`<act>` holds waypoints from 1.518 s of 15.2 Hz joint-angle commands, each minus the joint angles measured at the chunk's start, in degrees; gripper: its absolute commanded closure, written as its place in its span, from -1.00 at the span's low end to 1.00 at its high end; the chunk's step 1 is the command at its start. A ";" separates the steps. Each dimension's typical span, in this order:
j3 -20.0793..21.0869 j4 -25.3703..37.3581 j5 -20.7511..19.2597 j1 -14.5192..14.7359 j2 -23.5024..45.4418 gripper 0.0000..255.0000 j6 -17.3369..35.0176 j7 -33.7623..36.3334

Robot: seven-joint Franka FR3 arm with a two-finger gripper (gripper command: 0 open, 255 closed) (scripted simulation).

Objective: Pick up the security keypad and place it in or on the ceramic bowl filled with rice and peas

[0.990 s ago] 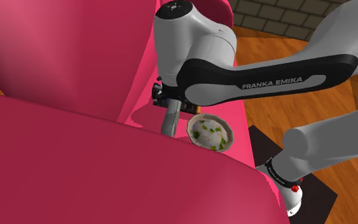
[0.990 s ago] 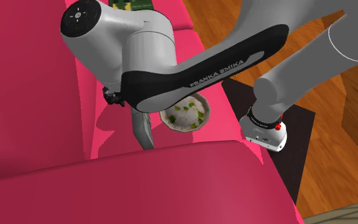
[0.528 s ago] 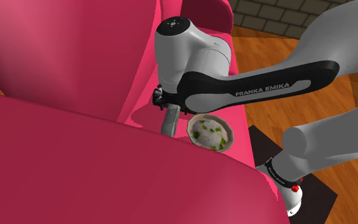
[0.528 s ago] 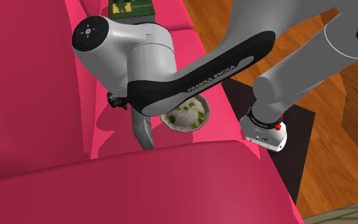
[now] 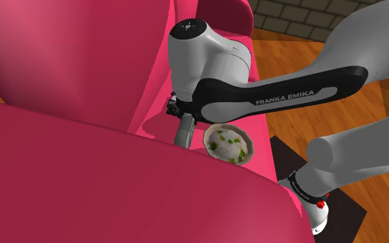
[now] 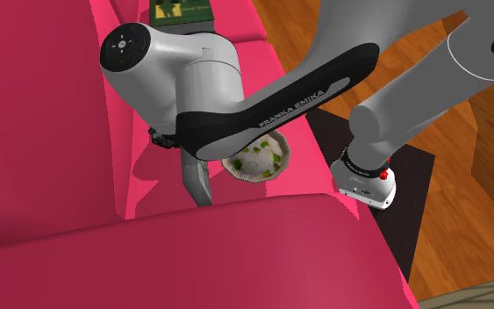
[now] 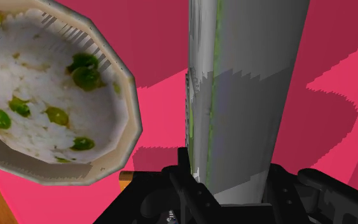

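Note:
The security keypad (image 7: 247, 95) is a flat grey slab standing on end on the pink sofa seat (image 5: 151, 103). It stands close beside the bowl of rice and peas (image 5: 229, 143), also seen as the keypad (image 5: 184, 131) (image 6: 196, 180) and the bowl (image 6: 255, 158) (image 7: 44, 95). My gripper (image 7: 231, 188) comes down on the slab's upper end and is shut on it, with one black finger (image 7: 187, 181) against each broad face. The black hand (image 5: 177, 109) sits just under the white wrist joint.
A pink cushion (image 5: 117, 186) bulges across the foreground, and the sofa back (image 6: 34, 105) rises behind the keypad. A green box (image 6: 182, 10) lies farther along the seat. The arm's base (image 6: 368, 184) stands on a dark plate on the wooden floor (image 6: 464, 202).
The arm's wrist joint and forearm shifted a little over the first half second, uncovering the green box in the second exterior view. Keypad and bowl have stayed put.

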 commanded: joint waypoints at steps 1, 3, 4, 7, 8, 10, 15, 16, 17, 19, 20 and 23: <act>0.01 -0.02 0.00 0.00 0.00 1.00 -0.02 0.00; -0.02 -0.04 0.02 0.03 -0.02 1.00 -0.02 -0.02; -0.02 -0.03 0.03 0.04 -0.02 1.00 -0.03 -0.01; 0.04 -0.01 -0.01 -0.02 0.02 1.00 -0.02 0.02; 0.01 -0.03 0.00 0.00 0.01 1.00 -0.01 0.00; -1.55 0.92 0.82 1.14 -0.90 1.00 -1.47 -0.93; -4.61 3.51 2.30 3.14 -2.71 1.00 -5.16 -2.85; -5.11 4.07 2.52 3.43 -3.01 1.00 -5.90 -3.17; -5.58 4.64 2.71 3.70 -3.27 1.00 -6.64 -3.48; -6.44 5.81 3.03 4.14 -3.74 1.00 -8.12 -4.04; -6.84 6.41 3.16 4.32 -3.95 1.00 -8.86 -4.30; -7.86 8.30 3.45 4.74 -4.45 1.00 -11.08 -5.00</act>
